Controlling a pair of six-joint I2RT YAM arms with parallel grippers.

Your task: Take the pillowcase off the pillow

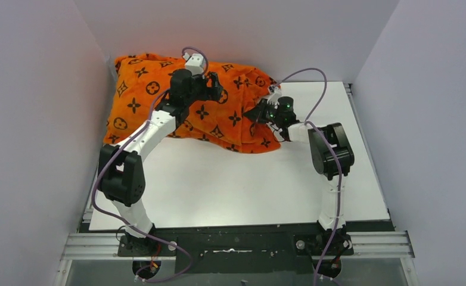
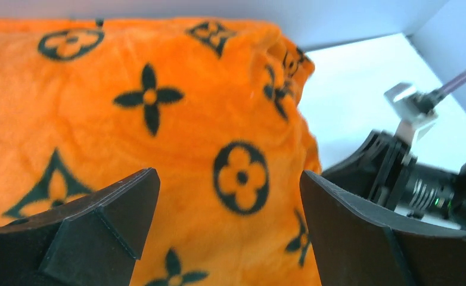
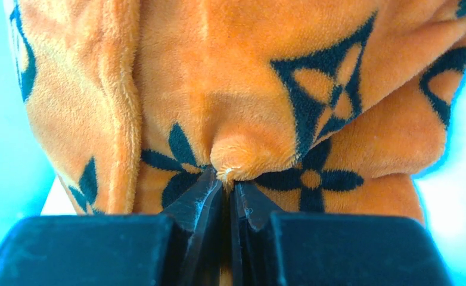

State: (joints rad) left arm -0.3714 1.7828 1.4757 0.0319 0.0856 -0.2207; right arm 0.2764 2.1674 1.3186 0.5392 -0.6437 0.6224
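Soft, plush and probably light, lying at the far left of the table [image 1: 218, 185] with the pillow hidden inside: pillowcase [image 1: 141, 101] pinched at a small fold by the tightly closed right gripper [image 3: 227, 185], left gripper [image 2: 230, 185] wide open and empty just above it, best taken by loose cloth near an edge.

pillow unseen inside pillowcase [image 1: 135, 89], pillowcase cropped in both wrist views, right arm [image 2: 397, 173] blurred in left wrist view

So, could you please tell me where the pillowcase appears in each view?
Top external: pillowcase spans upper left to centre.
Left wrist: pillowcase fills left and centre.
Right wrist: pillowcase fills the upper frame.
Shared landmark: right pincer, shut on its fold.
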